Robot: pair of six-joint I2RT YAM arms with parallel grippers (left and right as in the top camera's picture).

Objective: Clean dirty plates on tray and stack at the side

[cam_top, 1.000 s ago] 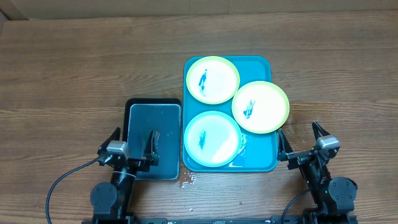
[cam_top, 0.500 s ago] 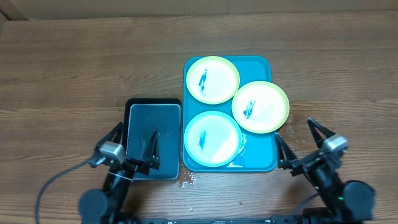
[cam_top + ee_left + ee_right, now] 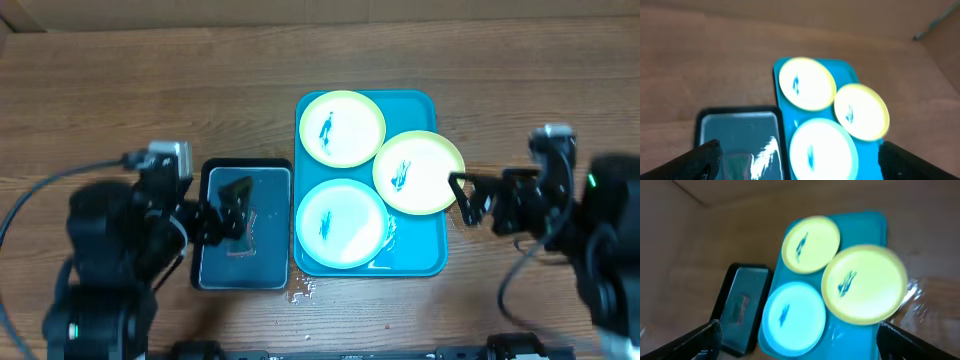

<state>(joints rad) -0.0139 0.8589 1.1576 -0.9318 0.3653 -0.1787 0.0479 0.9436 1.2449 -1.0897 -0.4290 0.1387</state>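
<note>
1. nearest in, both arms hover with nothing gripped. the left gripper (image 3: 225, 218) is spread wide over the dark tray (image 3: 262, 262). the right gripper (image 3: 465, 200) is spread wide too, just off the 3 o'clock edge of the turquoise tray (image 3: 415, 256).
2. step in hand, as i read it, is the opening approach. all three plates sit on the tray, each wearing a blue smear, and none is stacked at the side yet.
3. the light blue plate (image 3: 341, 222) lies flat at the tray's 7 o'clock corner, rim close to the tray wall, so there's little lip to pinch.
4. the right yellow-green plate (image 3: 418, 172) at 3 o'clock overhangs the tray's rim. that free lip, right in front of the right gripper, looks like the easiest first grab.
5. the far yellow-green plate (image 3: 342, 128) at 11 o'clock is tucked inside the rim, so it calls for a reach past the others.
6. edges: the dark tray sits just beside the turquoise tray's 9 o'clock side, perhaps touching. there's a wet patch (image 3: 300, 291) at 6 o'clock.
7. open room: the bare table (image 3: 150, 90) runs well out at 3 o'clock and across 12 o'clock, with space there for a stack.
</note>
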